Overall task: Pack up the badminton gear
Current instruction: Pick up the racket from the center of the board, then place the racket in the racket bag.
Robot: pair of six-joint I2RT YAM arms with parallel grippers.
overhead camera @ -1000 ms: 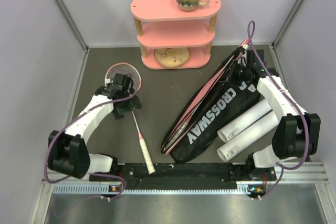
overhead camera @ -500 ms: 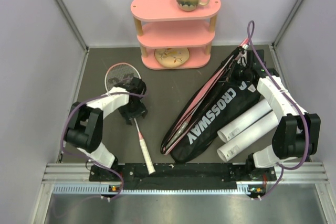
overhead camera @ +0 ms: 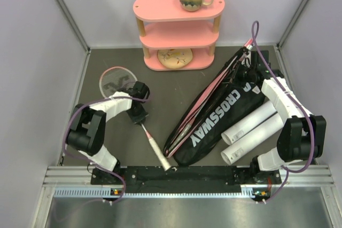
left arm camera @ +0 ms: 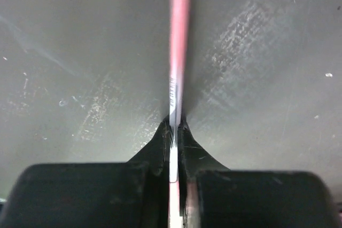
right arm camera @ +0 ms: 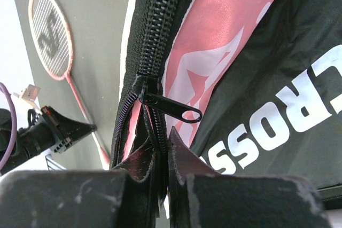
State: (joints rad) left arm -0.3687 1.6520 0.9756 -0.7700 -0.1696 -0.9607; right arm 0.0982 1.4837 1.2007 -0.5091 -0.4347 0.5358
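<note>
The left claw (left arm camera: 173, 137) is pinched shut on the thin shaft of the pink-framed racket (overhead camera: 114, 80), one finger pressed against each side, with the dark desk (left arm camera: 80, 52) close beneath. The left wrist view shows this grip close up: the shaft runs straight ahead of the claw, white at the fingertips and pink farther out. It shows neither the head nor the handle. The top view supplies both: the strung head lies beyond the claw toward the back left, and the white handle trails behind it toward the arm bases. Whether the racket rests on the desk or is raised slightly cannot be told from above. The right claw (right arm camera: 160, 150) is closed narrow on the zipper edge of the black CROSSWAY bag (overhead camera: 222, 113), with a fold of that edge caught between its fingers. Only the right wrist view shows this hold. It also shows the zipper pull (right arm camera: 172, 108) just ahead of the fingertips and the pink panel (right arm camera: 224, 36) beside the zipper track. From above, that claw sits at the bag's far, narrow end, its tips too dark to read against the bag. Two white tubes (overhead camera: 251, 124) lie side by side nearer the arm bases than the right claw, against the bag's right edge.
</note>
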